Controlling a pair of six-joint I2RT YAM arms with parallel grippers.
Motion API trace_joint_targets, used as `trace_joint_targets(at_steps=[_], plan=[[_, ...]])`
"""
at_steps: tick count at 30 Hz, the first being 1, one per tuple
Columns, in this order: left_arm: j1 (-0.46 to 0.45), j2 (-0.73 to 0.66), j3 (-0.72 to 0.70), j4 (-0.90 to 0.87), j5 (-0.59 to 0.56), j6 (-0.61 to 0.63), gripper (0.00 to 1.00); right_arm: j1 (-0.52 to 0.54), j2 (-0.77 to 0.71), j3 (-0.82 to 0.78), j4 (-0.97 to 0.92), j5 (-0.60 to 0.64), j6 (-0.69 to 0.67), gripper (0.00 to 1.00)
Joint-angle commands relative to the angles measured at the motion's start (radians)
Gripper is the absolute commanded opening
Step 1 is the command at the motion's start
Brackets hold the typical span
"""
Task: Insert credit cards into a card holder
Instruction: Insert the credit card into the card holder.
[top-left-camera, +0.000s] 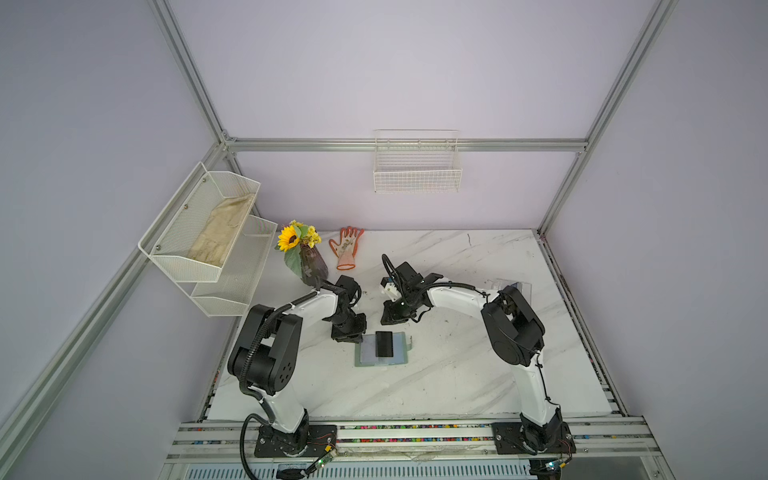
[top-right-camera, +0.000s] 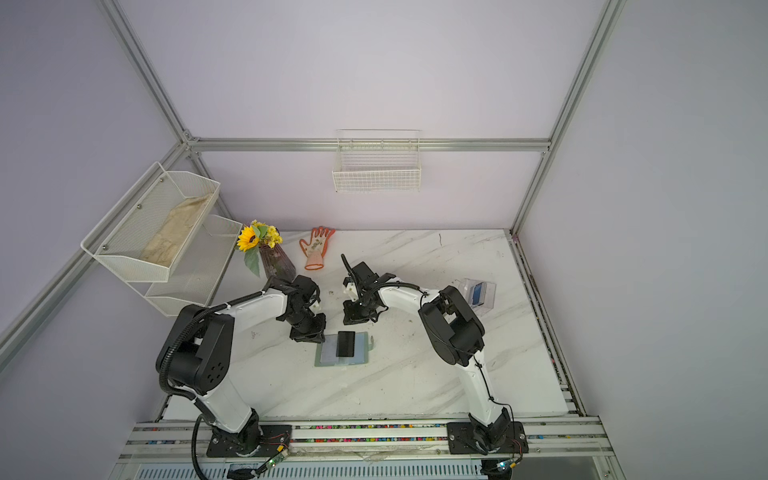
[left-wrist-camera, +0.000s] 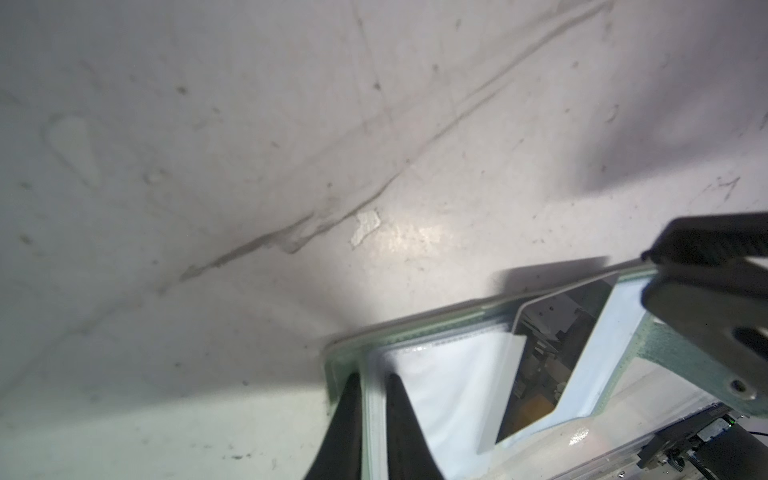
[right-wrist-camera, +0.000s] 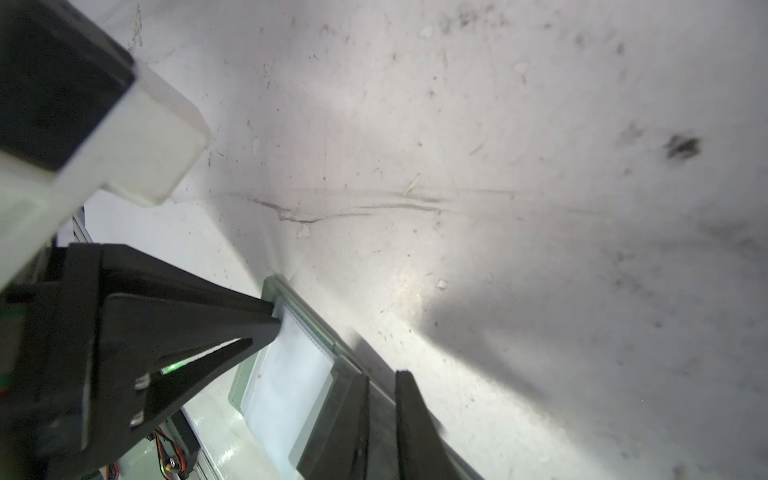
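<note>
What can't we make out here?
Whether right gripper holds black card: blurred in right wrist view, fingertips too small to tell in both top views.
Contents of clear box: too small; right arm covers most in a top view.
Sleeve count of card holder: blurred in wrist views.

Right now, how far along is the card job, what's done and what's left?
Done: the card holder lies open. In hand: the left hand pinches its sleeve edge, and the right hand is at the black card, which lies across the sleeves, not clearly in. Left: a blue card in the clear box.
</note>
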Motion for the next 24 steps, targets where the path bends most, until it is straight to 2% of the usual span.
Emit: trace_joint_targets(at_steps=[1, 24], plan=[[-0.009, 0.055, -0.026, 0.023, 0.009, 0.008, 0.13, 0.014, 0.025, -0.019, 0.013, -0.021, 0.008, 0.17], [-0.009, 0.066, -0.025, 0.025, 0.013, 0.006, 0.13, 0.036, -0.004, -0.094, 0.051, -0.051, 0.031, 0.16]])
